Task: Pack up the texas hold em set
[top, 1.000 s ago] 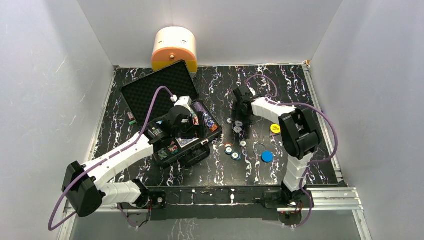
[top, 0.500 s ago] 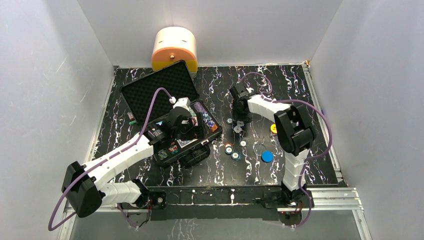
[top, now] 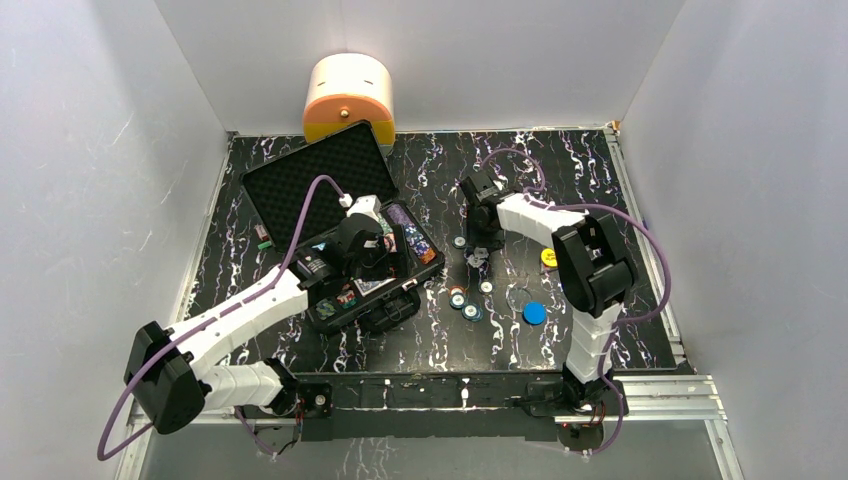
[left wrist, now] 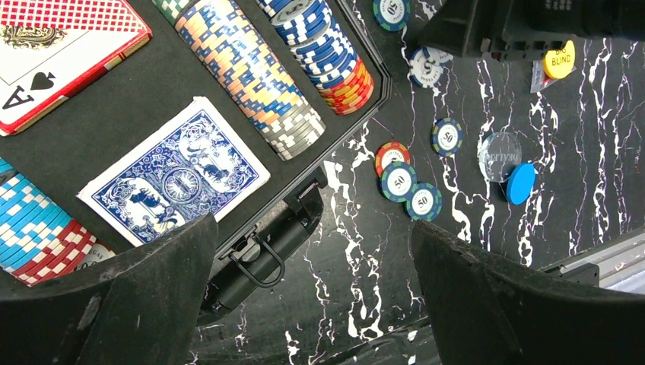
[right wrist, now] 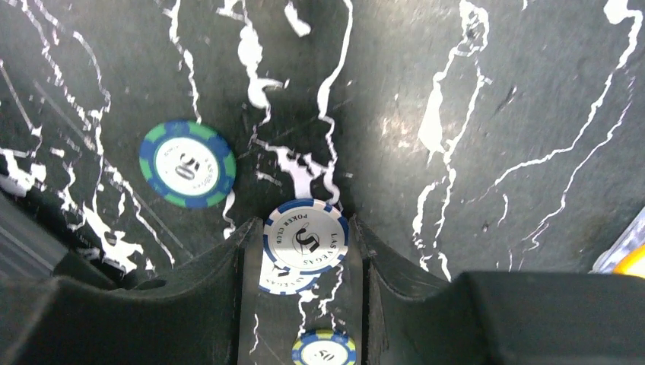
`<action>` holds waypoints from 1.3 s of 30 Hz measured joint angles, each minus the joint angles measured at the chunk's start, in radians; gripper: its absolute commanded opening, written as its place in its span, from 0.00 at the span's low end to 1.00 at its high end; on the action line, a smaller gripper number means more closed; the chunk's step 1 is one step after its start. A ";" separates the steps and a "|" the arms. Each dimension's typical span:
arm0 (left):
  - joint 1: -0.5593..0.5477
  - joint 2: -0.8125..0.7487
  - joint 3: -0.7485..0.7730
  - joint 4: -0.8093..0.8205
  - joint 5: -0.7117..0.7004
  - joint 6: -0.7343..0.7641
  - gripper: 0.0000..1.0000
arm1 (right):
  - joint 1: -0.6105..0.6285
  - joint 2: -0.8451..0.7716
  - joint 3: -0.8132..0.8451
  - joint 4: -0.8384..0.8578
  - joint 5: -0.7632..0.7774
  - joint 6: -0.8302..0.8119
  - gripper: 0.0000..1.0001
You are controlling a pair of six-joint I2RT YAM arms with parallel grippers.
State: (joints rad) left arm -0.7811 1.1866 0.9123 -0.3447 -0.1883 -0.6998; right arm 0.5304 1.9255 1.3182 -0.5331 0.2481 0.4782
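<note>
My right pincer (right wrist: 304, 228) sits half-wide straddling a white-and-blue chip (right wrist: 306, 236) flat on the bench (right wrist: 494, 114), pads maybe just touching its rim; the briefcase (top: 318, 185) lies to my left, under the wide-open left pincer (left wrist: 312, 228).

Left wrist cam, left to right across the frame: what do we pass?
Order: red card deck → blue card deck → three loose chips → blue disc → yellow disc.

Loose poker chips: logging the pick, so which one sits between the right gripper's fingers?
The blue-and-white 5 chip, flanked by the right gripper; the green-edged 50 chip lies outside its fingers.
</note>
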 measured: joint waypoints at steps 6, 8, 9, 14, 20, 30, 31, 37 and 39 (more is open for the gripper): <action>0.000 0.018 0.002 0.000 -0.003 -0.006 0.98 | 0.025 -0.058 -0.055 -0.010 -0.032 0.004 0.43; 0.000 0.026 0.002 -0.002 -0.003 -0.009 0.98 | 0.034 -0.071 -0.071 -0.011 -0.042 0.005 0.44; 0.000 0.029 0.002 -0.001 -0.003 -0.010 0.98 | 0.037 -0.072 -0.074 -0.012 -0.043 0.005 0.45; 0.000 0.037 0.003 -0.003 -0.003 -0.017 0.98 | 0.053 -0.072 -0.084 -0.006 -0.045 0.006 0.49; 0.000 0.037 0.004 -0.003 -0.004 -0.019 0.98 | 0.057 -0.072 -0.086 0.006 -0.024 0.005 0.49; 0.000 0.039 0.005 -0.004 -0.005 -0.019 0.98 | 0.059 -0.071 -0.086 0.037 0.011 -0.005 0.52; 0.000 0.040 0.005 -0.004 -0.006 -0.019 0.98 | 0.059 -0.071 -0.086 0.037 0.008 -0.005 0.53; 0.000 0.042 0.005 -0.008 -0.008 -0.019 0.98 | 0.059 -0.069 -0.087 0.029 -0.001 -0.006 0.56; 0.000 0.042 0.005 -0.009 -0.010 -0.019 0.98 | 0.059 -0.069 -0.087 0.023 0.000 -0.006 0.59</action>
State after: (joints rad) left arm -0.7811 1.2289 0.9173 -0.3534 -0.1982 -0.7193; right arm 0.5896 1.8568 1.2312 -0.5102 0.2481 0.4725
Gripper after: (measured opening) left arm 0.983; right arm 0.549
